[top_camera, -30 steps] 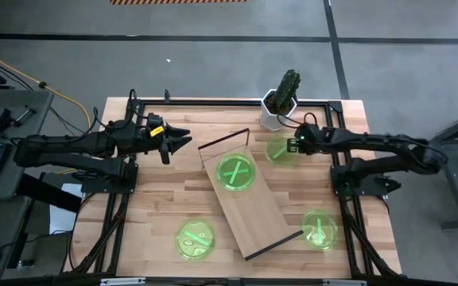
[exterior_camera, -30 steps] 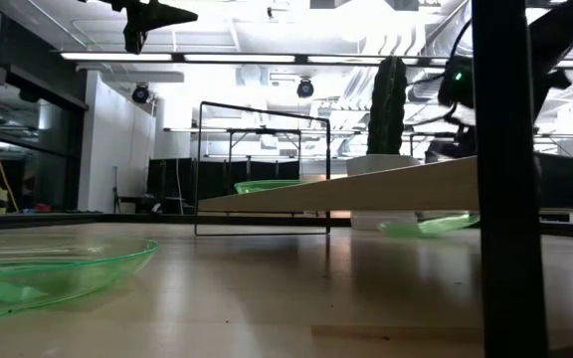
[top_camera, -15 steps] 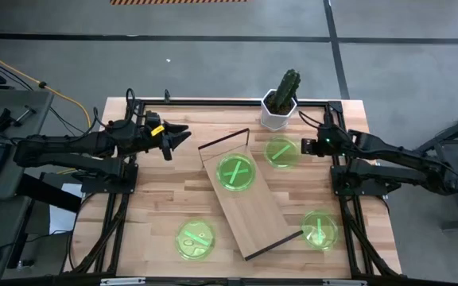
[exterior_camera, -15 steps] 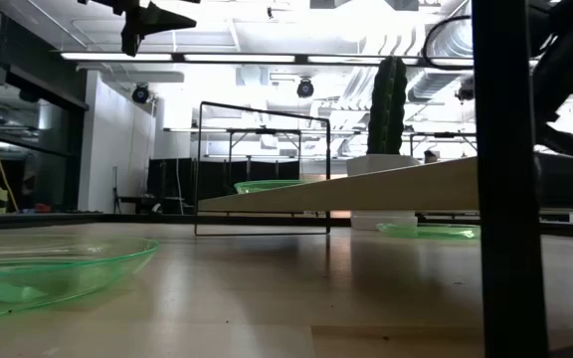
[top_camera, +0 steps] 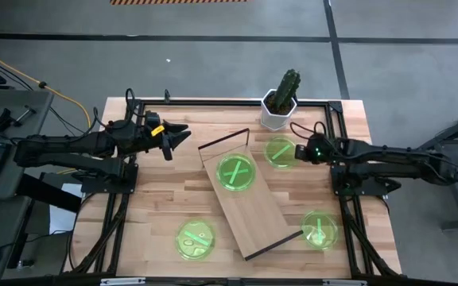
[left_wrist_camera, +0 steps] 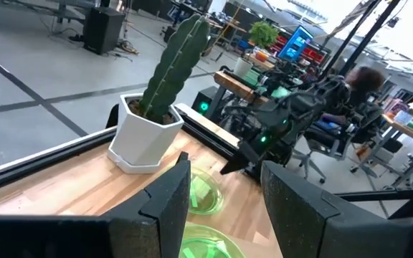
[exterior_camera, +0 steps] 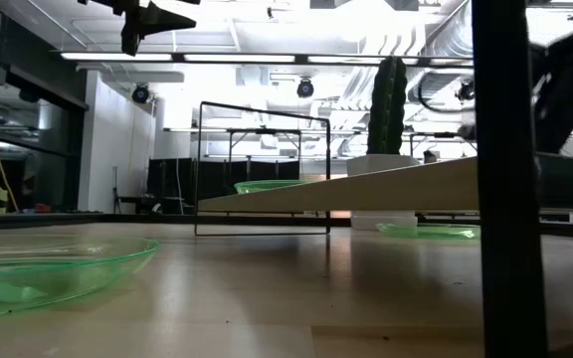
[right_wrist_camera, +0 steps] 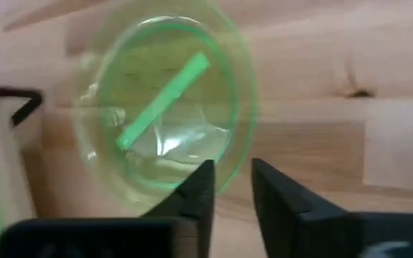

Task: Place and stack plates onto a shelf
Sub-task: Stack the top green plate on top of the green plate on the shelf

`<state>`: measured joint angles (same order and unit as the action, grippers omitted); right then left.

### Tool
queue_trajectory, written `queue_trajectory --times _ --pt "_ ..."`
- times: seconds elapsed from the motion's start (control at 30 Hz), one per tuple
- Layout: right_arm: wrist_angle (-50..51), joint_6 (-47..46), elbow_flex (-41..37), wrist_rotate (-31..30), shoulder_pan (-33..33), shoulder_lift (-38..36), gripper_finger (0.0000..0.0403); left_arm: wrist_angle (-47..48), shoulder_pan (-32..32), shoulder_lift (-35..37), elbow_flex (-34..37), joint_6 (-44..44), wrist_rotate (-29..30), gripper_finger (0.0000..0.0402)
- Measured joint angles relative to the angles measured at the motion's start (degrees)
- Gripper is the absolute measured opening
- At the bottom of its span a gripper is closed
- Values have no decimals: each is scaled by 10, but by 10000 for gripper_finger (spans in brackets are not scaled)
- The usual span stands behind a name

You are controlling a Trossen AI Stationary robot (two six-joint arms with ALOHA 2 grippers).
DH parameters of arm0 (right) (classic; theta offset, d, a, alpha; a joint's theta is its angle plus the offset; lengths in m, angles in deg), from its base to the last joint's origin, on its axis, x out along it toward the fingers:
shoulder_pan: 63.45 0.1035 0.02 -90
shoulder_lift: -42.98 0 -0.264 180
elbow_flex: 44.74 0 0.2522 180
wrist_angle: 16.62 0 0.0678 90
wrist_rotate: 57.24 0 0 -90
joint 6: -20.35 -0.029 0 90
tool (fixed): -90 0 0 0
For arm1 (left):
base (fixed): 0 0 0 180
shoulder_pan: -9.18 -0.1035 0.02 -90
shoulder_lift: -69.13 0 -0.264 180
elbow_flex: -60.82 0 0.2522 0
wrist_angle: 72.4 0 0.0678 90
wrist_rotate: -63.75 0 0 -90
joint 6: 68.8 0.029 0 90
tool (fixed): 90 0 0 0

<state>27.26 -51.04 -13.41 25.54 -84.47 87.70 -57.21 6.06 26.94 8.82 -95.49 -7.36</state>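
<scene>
Right gripper (top_camera: pixel 299 151) at the 3 o'clock rim of a plate (top_camera: pixel 281 151) near the cactus pot (top_camera: pixel 279 113), fingers (right_wrist_camera: pixel 196 188) narrowly parted, gripping nothing. Left gripper (top_camera: pixel 183 135) open, hovering at 10 o'clock. Crossed plates (top_camera: pixel 235 172) on shelf (top_camera: pixel 257 218).

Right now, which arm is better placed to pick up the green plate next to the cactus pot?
The right. The right gripper sits at that plate's rim, fingers open, while the left gripper hangs beyond the shelf, away from the cactus pot.
</scene>
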Motion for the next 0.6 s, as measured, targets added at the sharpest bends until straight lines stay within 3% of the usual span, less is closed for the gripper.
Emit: queue_trajectory --times 0.23,0.6 --pt "-153 -33 -77 -61 -15 -3 168 -2 0 0 0 -1 0 161" --pt "-355 -102 -167 -113 -15 56 175 -4 0 0 0 -1 1 161"
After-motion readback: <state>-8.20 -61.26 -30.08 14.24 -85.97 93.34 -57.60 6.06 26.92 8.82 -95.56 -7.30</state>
